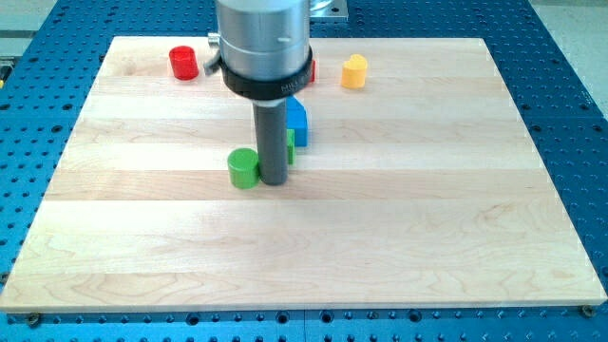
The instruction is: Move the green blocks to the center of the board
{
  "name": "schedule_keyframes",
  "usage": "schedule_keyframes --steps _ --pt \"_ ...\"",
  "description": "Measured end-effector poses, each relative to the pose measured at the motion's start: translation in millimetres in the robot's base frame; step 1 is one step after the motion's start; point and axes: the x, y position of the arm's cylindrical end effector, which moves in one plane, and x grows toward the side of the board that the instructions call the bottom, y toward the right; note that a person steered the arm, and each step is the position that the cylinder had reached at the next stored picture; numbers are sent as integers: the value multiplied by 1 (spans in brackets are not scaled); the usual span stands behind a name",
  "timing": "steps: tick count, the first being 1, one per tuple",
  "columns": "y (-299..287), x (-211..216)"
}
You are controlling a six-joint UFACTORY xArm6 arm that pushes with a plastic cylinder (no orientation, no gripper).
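Green cylinder (244, 168) sits just left of board centre, touching my tip (274, 181) on its right; no claw on this rig, just a bare rod.
Second green block (290, 148) mostly hidden behind the rod, shape unclear, against the blue block (297, 121); risk: a further leftward push slides the cylinder away from centre and splits the greens; red cylinder (183, 63) and yellow block (354, 71) well apart on the board (427, 237).
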Motion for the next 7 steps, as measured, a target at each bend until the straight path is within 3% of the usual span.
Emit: schedule_keyframes --steps 3,4,5,6,7 --pt "-48 58" --pt "-58 -7" --pt "-65 -32" --pt "-117 -33" --pt "-79 -48"
